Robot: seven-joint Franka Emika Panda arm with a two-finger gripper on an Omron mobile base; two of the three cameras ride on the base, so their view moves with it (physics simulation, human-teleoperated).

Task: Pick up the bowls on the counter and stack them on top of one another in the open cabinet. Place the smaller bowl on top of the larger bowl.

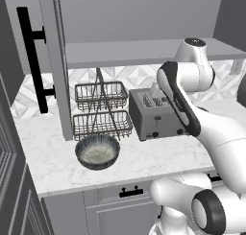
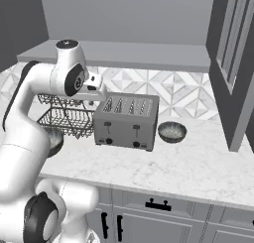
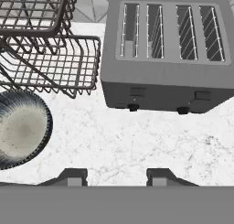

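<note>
The larger bowl sits on the marble counter in front of the wire baskets; the hand view has it at the left edge. Beyond the toaster's right end rests the smaller bowl, upright on the counter. My gripper hovers above the counter in front of the toaster, open, with nothing between its fingertips. It is to the right of the larger bowl and well apart from it. The open cabinet's shelf runs above, bare where it shows.
A grey four-slot toaster stands between the two bowls. A two-tier wire basket rack stands behind the larger bowl. The cabinet door with its long black handle hangs open at the left. Grey drawers lie below the counter.
</note>
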